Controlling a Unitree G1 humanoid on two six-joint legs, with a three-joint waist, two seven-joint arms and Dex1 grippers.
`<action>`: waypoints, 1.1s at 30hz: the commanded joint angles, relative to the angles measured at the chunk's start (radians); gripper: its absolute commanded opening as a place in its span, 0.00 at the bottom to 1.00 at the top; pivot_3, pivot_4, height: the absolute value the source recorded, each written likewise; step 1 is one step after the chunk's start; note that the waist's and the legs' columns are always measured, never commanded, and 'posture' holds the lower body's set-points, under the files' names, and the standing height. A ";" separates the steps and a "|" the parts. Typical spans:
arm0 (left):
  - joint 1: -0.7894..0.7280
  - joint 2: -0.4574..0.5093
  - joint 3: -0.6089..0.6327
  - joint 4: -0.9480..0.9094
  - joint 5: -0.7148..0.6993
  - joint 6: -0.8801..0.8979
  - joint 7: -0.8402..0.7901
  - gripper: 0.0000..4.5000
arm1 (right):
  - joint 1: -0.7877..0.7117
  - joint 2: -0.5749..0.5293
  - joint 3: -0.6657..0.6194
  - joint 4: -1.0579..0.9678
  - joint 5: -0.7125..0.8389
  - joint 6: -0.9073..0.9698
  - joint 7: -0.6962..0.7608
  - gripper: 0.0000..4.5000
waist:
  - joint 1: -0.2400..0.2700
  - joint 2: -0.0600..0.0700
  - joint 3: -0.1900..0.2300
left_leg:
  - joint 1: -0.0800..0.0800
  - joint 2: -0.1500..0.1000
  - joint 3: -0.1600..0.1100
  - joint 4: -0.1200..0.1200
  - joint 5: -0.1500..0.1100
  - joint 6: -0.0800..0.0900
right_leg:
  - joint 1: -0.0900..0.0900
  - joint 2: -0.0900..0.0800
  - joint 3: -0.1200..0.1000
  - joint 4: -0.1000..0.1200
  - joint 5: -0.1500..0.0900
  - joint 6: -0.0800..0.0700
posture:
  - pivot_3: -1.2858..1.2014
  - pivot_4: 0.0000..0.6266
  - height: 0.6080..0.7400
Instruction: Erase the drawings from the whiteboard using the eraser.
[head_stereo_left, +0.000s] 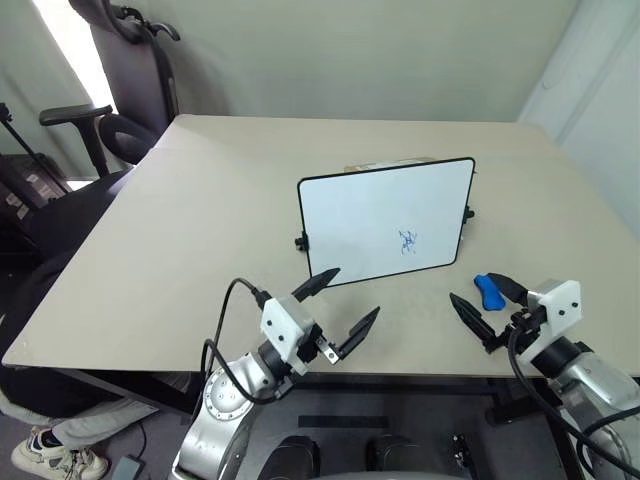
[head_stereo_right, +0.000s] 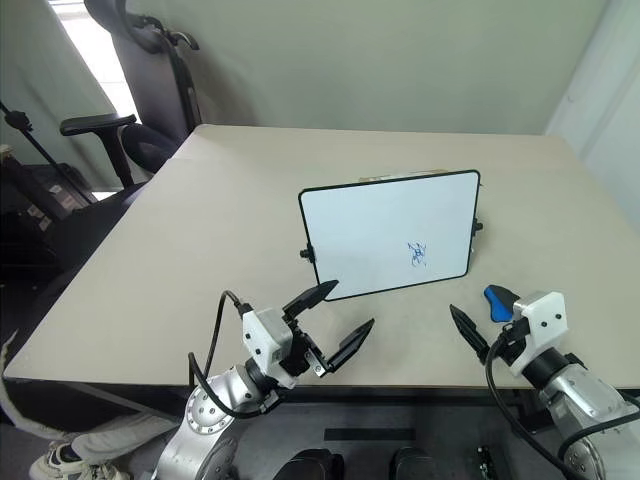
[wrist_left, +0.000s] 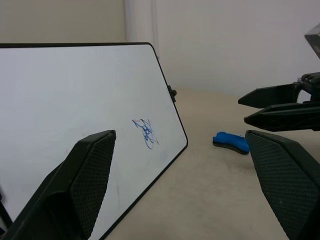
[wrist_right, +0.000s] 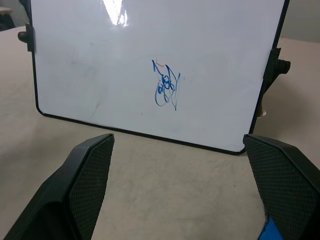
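The left gripper (head_stereo_left: 341, 312) hangs empty, fingers wide. The whiteboard (head_stereo_left: 385, 220) stands mid-counter with 1 blue scribble (head_stereo_left: 407, 242) unerased. The eraser (head_stereo_left: 489, 291) lies ungrasped by the right gripper's (head_stereo_left: 488, 299) spread fingers. Wiping hasn't begun.

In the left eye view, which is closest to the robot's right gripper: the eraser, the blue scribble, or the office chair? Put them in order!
1. The eraser, right by the right gripper.
2. The blue scribble, on the whiteboard.
3. The office chair, beyond the table's far left corner.
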 joint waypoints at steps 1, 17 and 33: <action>-0.019 -0.008 0.009 0.022 -0.008 -0.021 -0.008 1.00 | 0.003 -0.013 -0.045 -0.038 0.027 0.024 -0.010 0.97 | 0.000 0.000 0.000 | 0.000 0.000 0.000 0.000 0.000 0.000 | 0.000 0.000 0.000 0.000 0.000 0.000 | 0.52 0.24 0.97; -0.036 -0.026 0.051 0.099 -0.002 -0.029 0.015 1.00 | -0.158 -0.124 -0.047 0.047 0.056 0.334 -0.082 0.97 | 0.000 0.000 0.000 | 0.000 0.000 0.000 0.000 0.000 0.000 | 0.001 0.000 0.000 0.000 0.000 0.000 | 0.52 0.24 0.97; -0.017 -0.025 0.040 0.109 0.004 -0.025 0.013 1.00 | -0.373 -0.187 0.064 0.253 -0.038 0.471 -0.068 0.97 | 0.000 0.000 0.000 | 0.000 0.000 0.000 0.000 0.003 0.004 | 0.001 0.000 0.000 0.001 0.002 0.003 | 0.52 0.24 0.97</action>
